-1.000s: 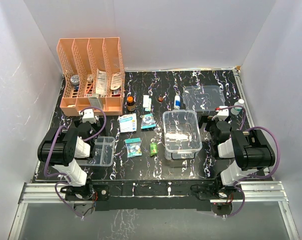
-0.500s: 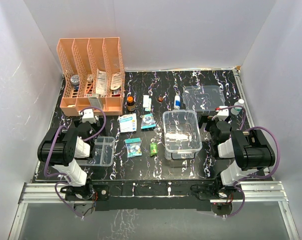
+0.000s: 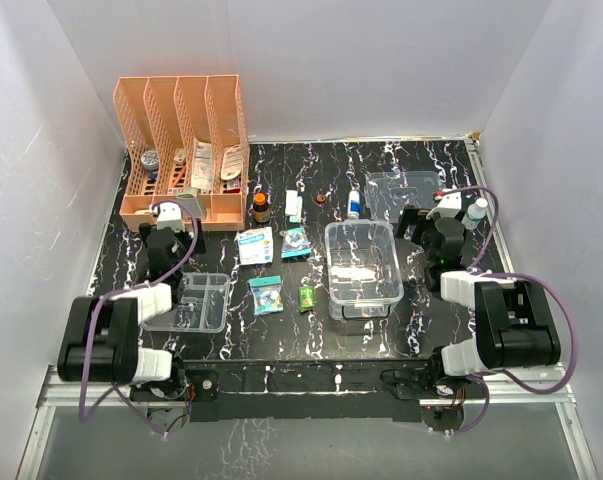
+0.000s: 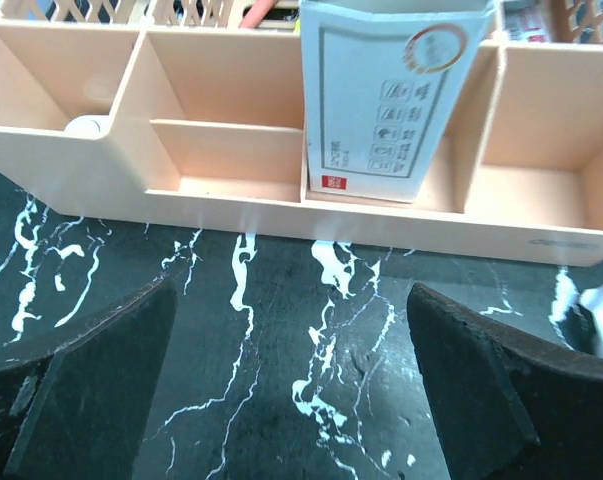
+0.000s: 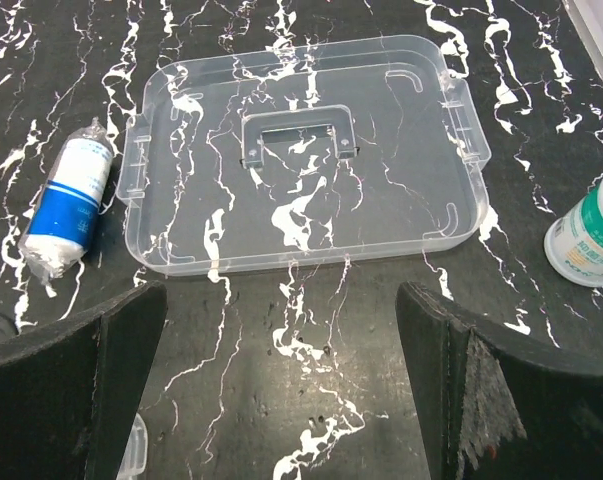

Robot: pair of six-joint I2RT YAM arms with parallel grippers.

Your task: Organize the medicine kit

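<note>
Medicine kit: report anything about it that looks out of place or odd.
The medicine kit stands open, apparently empty; its lid lies flat on the table beyond it. Small packets lie loose to its left. Nothing looks spilled or broken.

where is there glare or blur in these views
Top external: even light, sharp, soft shadows; the clear medicine kit nearly blends into the marbled table. Left wrist: orange file rack crisp, print on its white box clear. Right wrist: lid sharp, only faint glare along its rim.
</note>
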